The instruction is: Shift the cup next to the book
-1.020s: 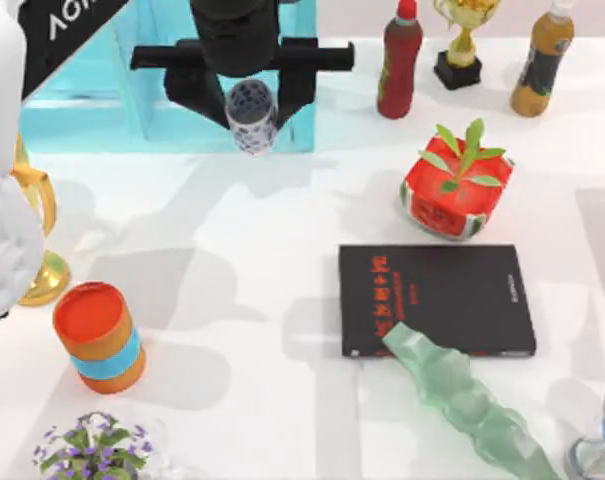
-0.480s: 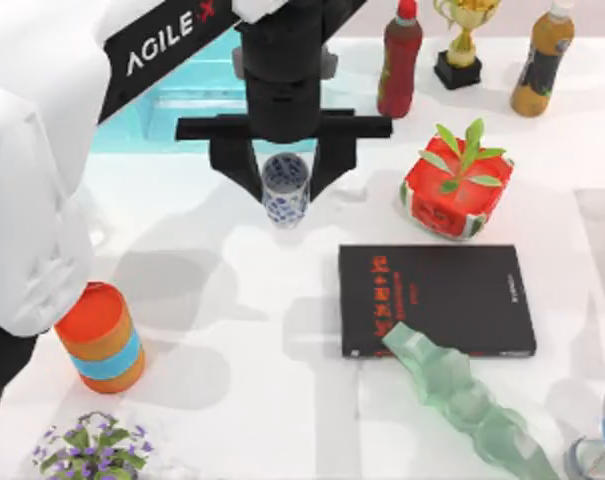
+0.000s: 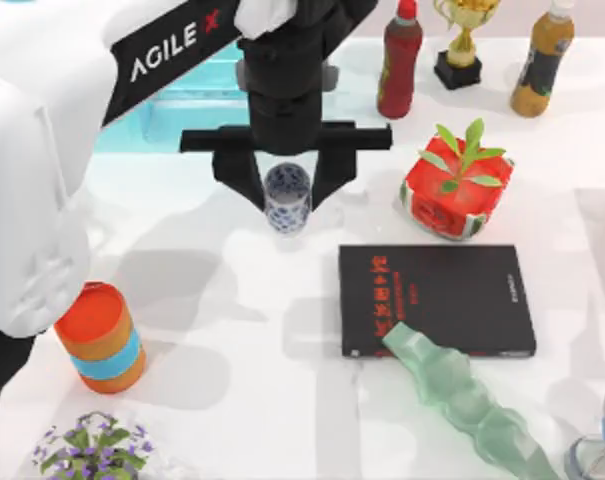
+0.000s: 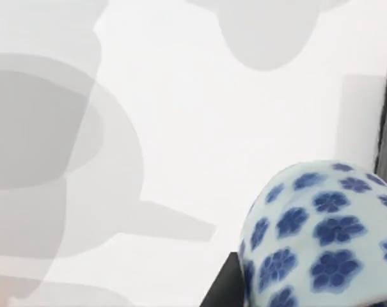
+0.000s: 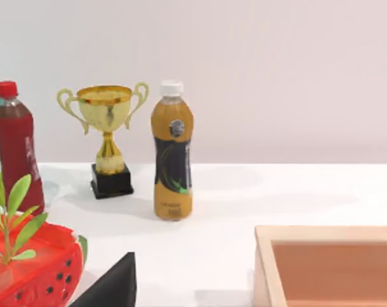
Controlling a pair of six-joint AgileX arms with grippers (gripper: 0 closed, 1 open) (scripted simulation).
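The cup (image 3: 287, 199) sits pinched between the two black fingers of our left gripper (image 3: 287, 197), above the white table (image 3: 252, 330) and up-left of the book (image 3: 437, 300), well apart from it. The stretch of table between cup and book lies bare. Around it we see a red, watermelon-patterned pot with a green plant (image 3: 456, 185) just above the book, and a pale green, knobbly glass vase (image 3: 467, 400) lying on its side with its neck overlapping the book's lower-left corner. Along the far edge stand a red bottle (image 3: 399, 60), a gold trophy (image 3: 464, 40) and a brown bottle (image 3: 542, 60); at the near left are an orange cylinder with a light-blue band (image 3: 100, 337) and a pot of purple flowers (image 3: 94, 445). A turquoise tray (image 3: 182, 105) lies behind our arm.

The cup is small, white and handleless, covered in blue flower marks — the left wrist view shows them close up (image 4: 321, 236).

Our left arm hides much of the turquoise tray, and the flower pot is cut off by the frame — we cannot tell whether the cup touches the table. The right wrist view looks toward the trophy and bottles, with a wooden box (image 5: 327, 265) cut off at its edge.
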